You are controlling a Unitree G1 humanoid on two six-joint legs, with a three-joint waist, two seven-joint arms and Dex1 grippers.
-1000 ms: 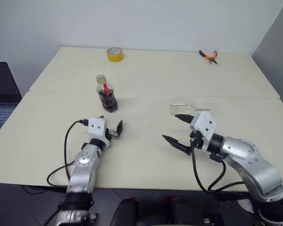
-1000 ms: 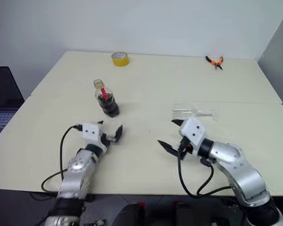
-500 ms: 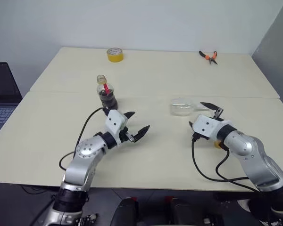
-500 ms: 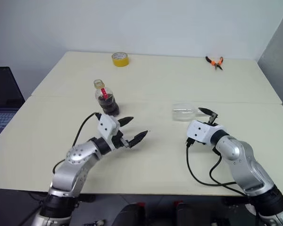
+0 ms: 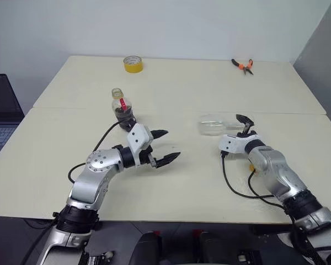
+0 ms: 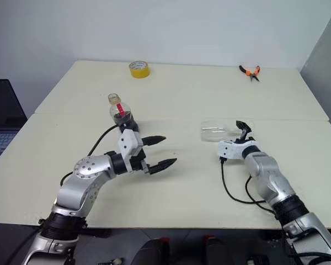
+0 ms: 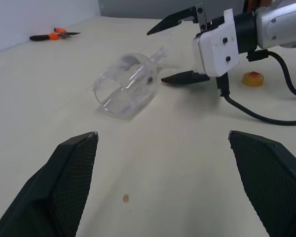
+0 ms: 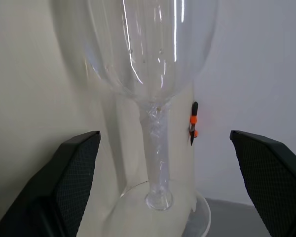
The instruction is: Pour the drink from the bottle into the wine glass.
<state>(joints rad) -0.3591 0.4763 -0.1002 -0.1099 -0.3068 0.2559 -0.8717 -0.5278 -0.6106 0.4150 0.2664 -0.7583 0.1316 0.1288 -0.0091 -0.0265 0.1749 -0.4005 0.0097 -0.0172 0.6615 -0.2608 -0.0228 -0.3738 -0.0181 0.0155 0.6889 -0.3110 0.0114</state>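
The bottle (image 5: 123, 107) stands upright left of centre, with the dark brown drink (image 5: 125, 115) in its lower half and a red label strip. The wine glass (image 5: 212, 125) lies on its side right of centre, its stem toward my right arm. My right gripper (image 5: 241, 125) is open at the stem (image 8: 155, 143), one finger on each side, with space between the pads (image 8: 74, 182) and the stem. My left gripper (image 5: 165, 146) hangs open and empty just right of the bottle and nearer me. It points toward the wine glass (image 7: 123, 84).
A yellow tape roll (image 5: 133, 63) and orange pliers (image 5: 243, 65) lie at the table's far edge. A small yellow cap (image 7: 252, 79) rests on the table beside my right forearm. A laptop (image 5: 0, 110) sits off the table's left side. A seam crosses the tabletop behind the bottle.
My left gripper rose and swung right, away from the bottle. My right gripper rolled over and moved forward to straddle the glass's stem. Both stayed open.
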